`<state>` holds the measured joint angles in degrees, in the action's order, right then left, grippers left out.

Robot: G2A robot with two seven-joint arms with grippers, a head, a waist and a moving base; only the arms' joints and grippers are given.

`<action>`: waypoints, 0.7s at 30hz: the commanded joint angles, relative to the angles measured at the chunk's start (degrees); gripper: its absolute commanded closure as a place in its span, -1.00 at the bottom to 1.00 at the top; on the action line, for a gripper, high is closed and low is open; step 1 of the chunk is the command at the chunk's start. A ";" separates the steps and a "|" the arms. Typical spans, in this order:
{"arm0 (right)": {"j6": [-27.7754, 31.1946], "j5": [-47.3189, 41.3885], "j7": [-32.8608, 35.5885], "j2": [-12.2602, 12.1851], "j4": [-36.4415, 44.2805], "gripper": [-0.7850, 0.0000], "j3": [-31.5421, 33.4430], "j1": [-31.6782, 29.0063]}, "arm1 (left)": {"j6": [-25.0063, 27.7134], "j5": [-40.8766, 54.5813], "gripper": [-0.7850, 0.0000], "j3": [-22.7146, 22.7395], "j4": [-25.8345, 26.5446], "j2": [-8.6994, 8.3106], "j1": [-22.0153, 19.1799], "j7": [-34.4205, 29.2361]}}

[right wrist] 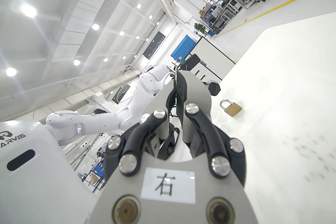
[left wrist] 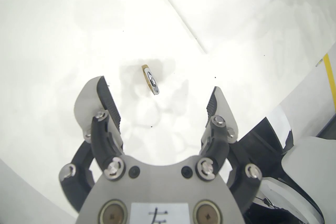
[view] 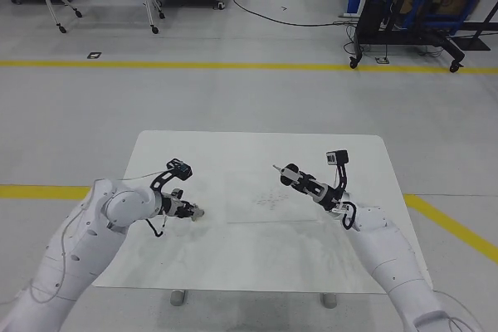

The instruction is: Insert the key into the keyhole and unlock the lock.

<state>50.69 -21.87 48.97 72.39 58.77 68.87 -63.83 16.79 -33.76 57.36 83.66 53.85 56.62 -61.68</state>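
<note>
Toward the left edge of the table (view: 232, 266), the padlock (left wrist: 150, 79) sits before the left gripper (left wrist: 159, 85), its fingers apart; over the middle, the right gripper (right wrist: 178, 78) is pressed together

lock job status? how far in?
Done: the right end effector is shut, with a thin sliver, apparently the key, sticking out past its tips in the top view. In hand: the left end effector hangs open over the padlock, which lies on the table ungripped. Left: steady the padlock, insert the key and turn it; the shackle looks closed.
</note>
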 commanded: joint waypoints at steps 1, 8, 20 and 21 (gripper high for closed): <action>0.00 0.00 0.00 0.00 0.00 1.00 0.00 0.00 | -0.02 -0.11 -0.22 -0.67 -1.07 0.23 -0.57 0.15; 0.00 0.00 0.00 0.00 0.00 1.00 0.00 0.00 | -0.95 -1.79 0.00 -5.52 -5.21 1.81 -4.38 -2.48; 0.00 0.00 0.00 0.00 0.00 1.00 0.00 0.00 | -2.24 -2.38 1.00 -9.24 -8.72 3.59 -7.51 -3.14; 0.00 0.00 0.00 0.00 0.00 1.00 0.00 0.00 | -2.20 -2.70 1.00 -9.39 -8.83 3.64 -7.60 -3.18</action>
<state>50.68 -21.88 48.97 72.39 58.77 68.87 -63.83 14.56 -36.21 48.08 74.91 57.46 49.09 -64.85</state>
